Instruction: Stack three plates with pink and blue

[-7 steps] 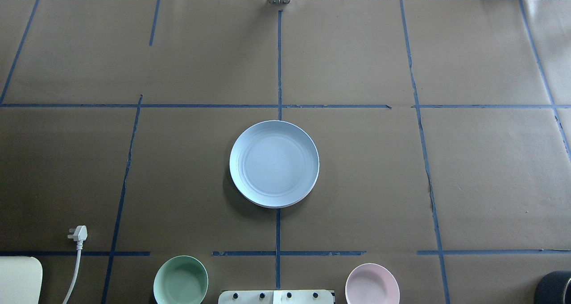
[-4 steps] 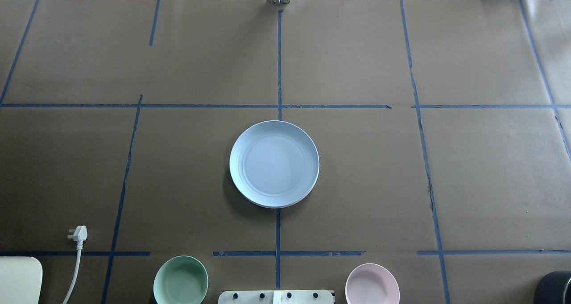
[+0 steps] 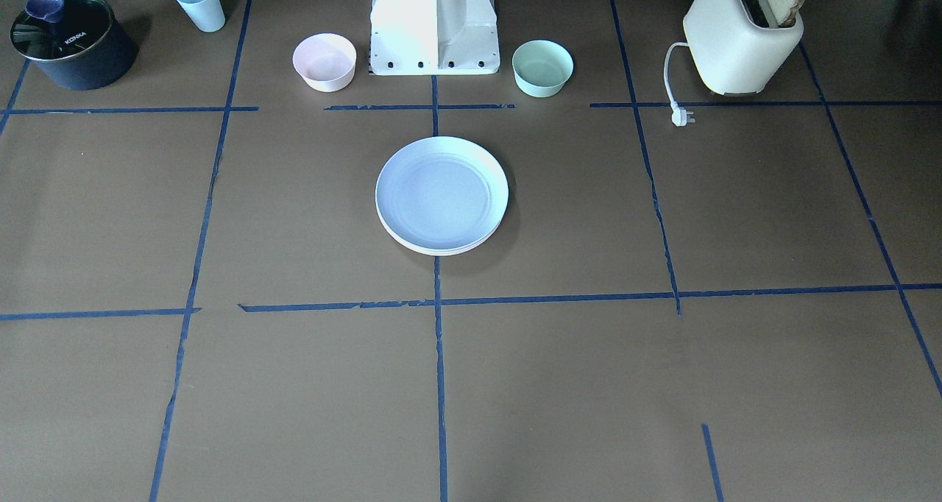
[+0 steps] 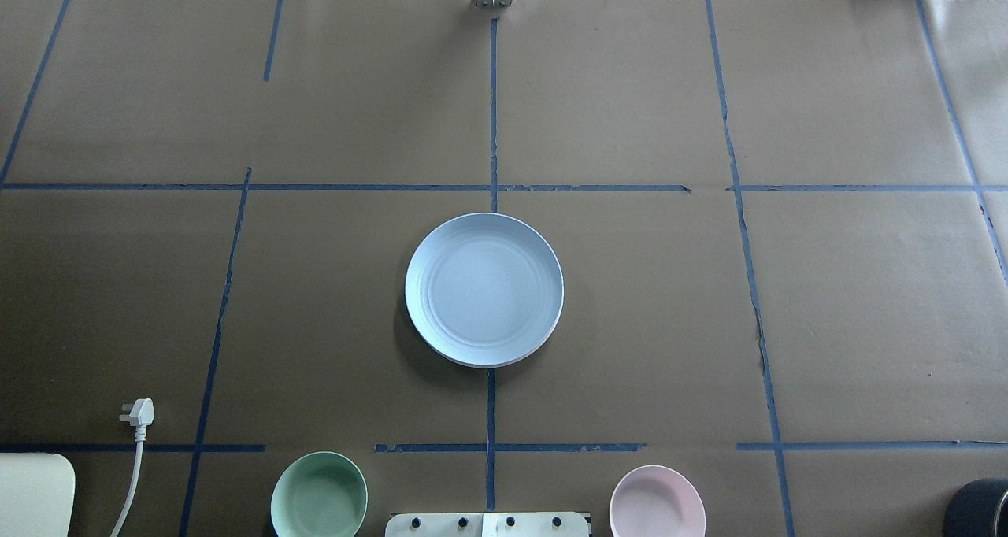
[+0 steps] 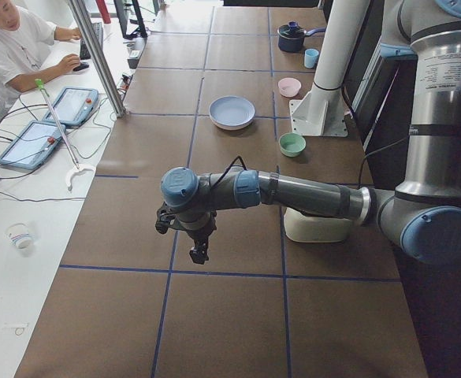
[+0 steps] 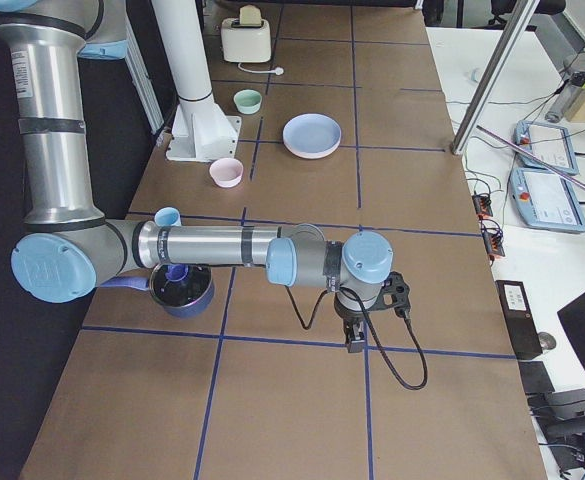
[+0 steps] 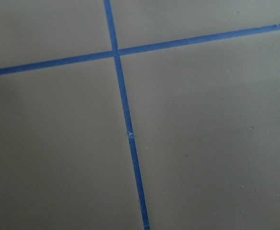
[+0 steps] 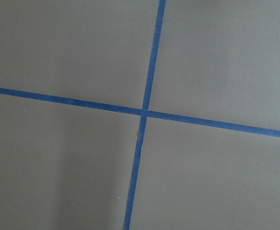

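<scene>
The blue plate (image 4: 484, 289) looks matt, smooth and faintly ringed. Matt brown paper covers the surface (image 4: 866, 309), crossed by blue tape (image 4: 490, 411). At ten o'clock in the front-facing view, the dark pot (image 3: 73, 49) shines glossy.

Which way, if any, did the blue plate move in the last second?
No, it hasn't moved. In the overhead view the blue plate sits across the vertical tape line, just below the crossing, same as before.

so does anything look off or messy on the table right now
Nothing serious. The stack of plates sits level at mid-table with the blue plate on top and the edges roughly lined up. Two minor things: the plug of the toaster lies loose on the table, and one tape line looks ragged.
</scene>
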Tool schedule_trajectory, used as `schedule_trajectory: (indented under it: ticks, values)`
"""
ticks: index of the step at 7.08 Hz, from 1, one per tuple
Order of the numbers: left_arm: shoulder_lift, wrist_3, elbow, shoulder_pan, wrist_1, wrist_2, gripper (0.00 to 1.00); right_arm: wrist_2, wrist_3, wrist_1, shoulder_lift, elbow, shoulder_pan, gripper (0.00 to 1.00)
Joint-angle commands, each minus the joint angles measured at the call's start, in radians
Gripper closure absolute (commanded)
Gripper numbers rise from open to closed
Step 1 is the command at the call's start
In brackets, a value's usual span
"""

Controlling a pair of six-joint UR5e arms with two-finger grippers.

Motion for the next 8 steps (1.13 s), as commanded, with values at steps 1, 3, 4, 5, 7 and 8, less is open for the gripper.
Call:
schedule_trajectory:
  ticks: [1,3,4,5,7,8]
  values:
    - [-0.005,-0.090,0.079,0.028,-0.068,-0.009,0.00,0.002,0.000,0.004,-0.005,0.001,-0.002,0.00]
    - [0.008,-0.092,0.102,0.031,-0.267,0.009,0.00,0.002,0.004,0.004,-0.003,0.001,-0.011,0.00]
    - [0.007,-0.089,0.136,0.031,-0.282,0.005,0.00,0.003,0.004,0.004,-0.005,0.004,-0.011,0.00]
    - [-0.001,-0.087,0.157,0.033,-0.285,0.000,0.00,0.006,-0.005,0.006,-0.002,0.005,-0.012,0.00]
    - [-0.007,-0.089,0.156,0.033,-0.283,0.006,0.00,0.057,-0.003,0.003,0.001,0.005,-0.014,0.00]
    - [-0.007,-0.089,0.148,0.033,-0.283,0.006,0.00,0.077,0.004,0.007,-0.002,0.002,-0.015,0.00]
